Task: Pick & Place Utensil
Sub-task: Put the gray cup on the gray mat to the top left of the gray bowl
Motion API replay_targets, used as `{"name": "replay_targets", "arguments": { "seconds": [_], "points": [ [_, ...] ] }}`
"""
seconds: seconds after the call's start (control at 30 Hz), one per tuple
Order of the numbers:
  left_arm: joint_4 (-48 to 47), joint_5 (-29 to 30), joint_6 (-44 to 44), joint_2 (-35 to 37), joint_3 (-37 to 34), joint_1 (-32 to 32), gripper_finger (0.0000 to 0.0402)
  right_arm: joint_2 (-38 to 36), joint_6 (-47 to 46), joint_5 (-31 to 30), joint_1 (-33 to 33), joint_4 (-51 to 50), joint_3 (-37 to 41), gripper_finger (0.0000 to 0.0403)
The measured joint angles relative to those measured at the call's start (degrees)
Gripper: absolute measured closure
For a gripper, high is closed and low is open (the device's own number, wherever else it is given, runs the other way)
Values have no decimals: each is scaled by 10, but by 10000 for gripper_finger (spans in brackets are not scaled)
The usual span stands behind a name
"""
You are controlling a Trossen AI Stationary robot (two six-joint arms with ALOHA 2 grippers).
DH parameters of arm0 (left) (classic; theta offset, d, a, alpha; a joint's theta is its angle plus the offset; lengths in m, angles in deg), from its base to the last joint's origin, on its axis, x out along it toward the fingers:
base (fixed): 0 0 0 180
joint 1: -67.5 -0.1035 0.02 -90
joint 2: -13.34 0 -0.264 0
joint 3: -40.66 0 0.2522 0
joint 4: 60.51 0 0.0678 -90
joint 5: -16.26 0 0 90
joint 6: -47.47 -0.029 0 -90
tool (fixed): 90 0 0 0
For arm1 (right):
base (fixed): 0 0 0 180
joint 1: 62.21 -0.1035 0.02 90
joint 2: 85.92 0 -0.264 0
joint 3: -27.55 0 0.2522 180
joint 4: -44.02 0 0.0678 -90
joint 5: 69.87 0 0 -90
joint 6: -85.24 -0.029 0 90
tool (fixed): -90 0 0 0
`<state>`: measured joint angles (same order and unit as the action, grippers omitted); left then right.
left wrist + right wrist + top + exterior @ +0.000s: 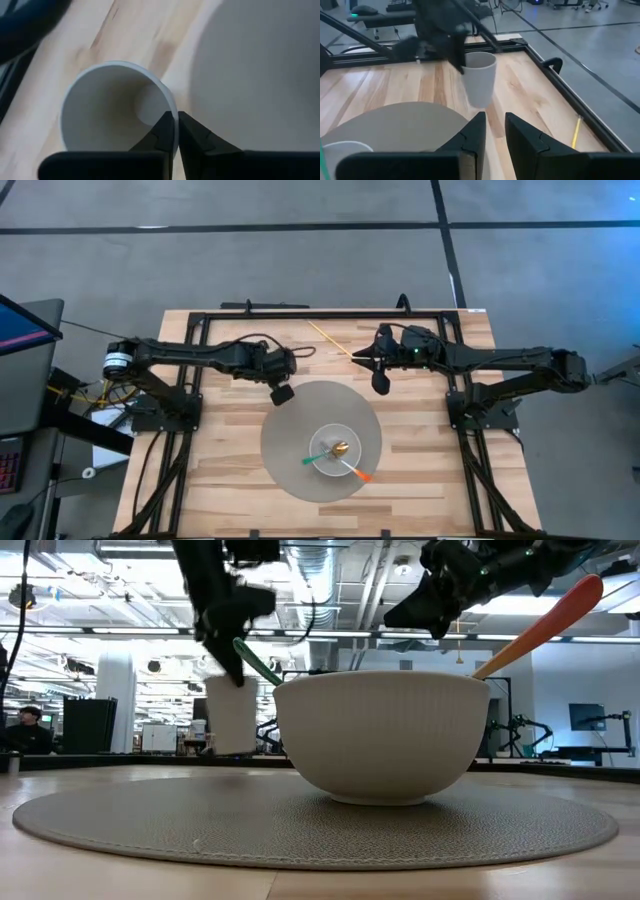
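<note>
A white paper cup (480, 80) hangs from my left gripper (175, 117) beside the far-left edge of the round grey mat (290, 430). My left gripper (283, 392) hides the cup in the high view. A white bowl (336, 448) sits on the mat. In it lean a green-handled utensil (318, 457), an orange-handled utensil (358, 473) and a gold piece (341, 448). My right gripper (380, 380) is open and empty. It hovers near the table's far edge, right of the cup, and points at it. My left gripper pinches the cup's rim (170, 106), one finger (160, 131) inside the cup and the other finger (195, 131) outside. The fingers come from above, pointing down. The cup hangs nearly upright below them (480, 80), and its base looks just clear of the table.
A thin yellow stick (330, 338) lies on the wood near the far edge, between the two grippers, and shows also as the stick (576, 132) in the right wrist view. A black frame rail (300, 312) runs along the far edge. Bare wood lies left and right of the mat.
</note>
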<state>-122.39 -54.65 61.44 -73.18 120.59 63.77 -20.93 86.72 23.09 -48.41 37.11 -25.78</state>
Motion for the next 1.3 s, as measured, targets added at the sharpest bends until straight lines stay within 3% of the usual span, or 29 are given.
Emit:
{"name": "replay_targets", "arguments": {
  "seconds": [0.1,0.27,0.43,0.83,1.3],
  "points": [
    [5,-5,12,1,19,36,389,0,0,0,7,0,0,336],
    [9,-71,27,-1,19,88,388,0,0,0,15,0,0,336],
    [47,-73,-1,-2,3,130,385,0,0,0,15,-2,0,336],
    [94,-71,-15,-3,-49,122,358,0,17,0,12,-4,0,336],
    [147,-84,-32,-2,-49,127,279,0,15,0,12,-21,0,336]
  ]
}}
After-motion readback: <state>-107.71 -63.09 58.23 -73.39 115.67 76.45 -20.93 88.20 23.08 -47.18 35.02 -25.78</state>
